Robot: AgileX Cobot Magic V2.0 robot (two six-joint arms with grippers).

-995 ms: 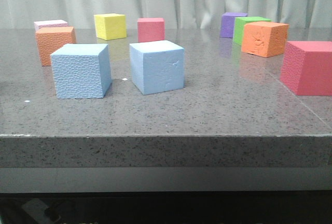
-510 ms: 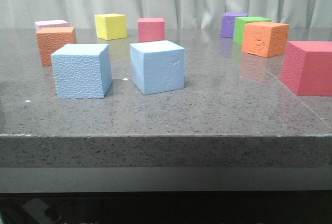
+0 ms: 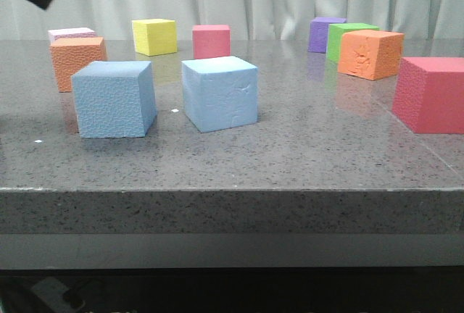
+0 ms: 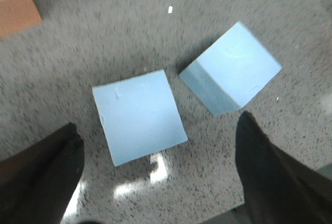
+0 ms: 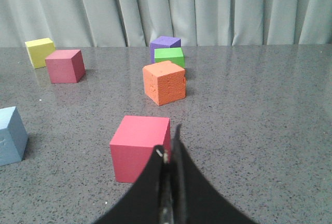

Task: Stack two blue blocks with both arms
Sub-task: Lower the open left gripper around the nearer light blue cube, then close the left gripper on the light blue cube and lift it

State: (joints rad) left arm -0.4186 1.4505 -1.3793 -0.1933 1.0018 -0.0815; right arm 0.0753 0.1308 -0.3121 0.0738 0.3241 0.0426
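Your left gripper, fingers spread wide, hangs over the pebbled light blue foam cube (upper left, front view). Your right gripper is clenched empty; the smoother pale blue foam cube sits frame centre.

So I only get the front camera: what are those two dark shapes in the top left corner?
Observer: They belong to the left gripper. Its wrist camera shows the fingers spread wide open above the pebbled blue block, with the smoother blue block beside it, the two apart.
Operator: And the other arm? I see none.
Observer: The right gripper is outside your picture. Its wrist camera shows the fingers shut together, holding nothing, pointing toward the red cube.
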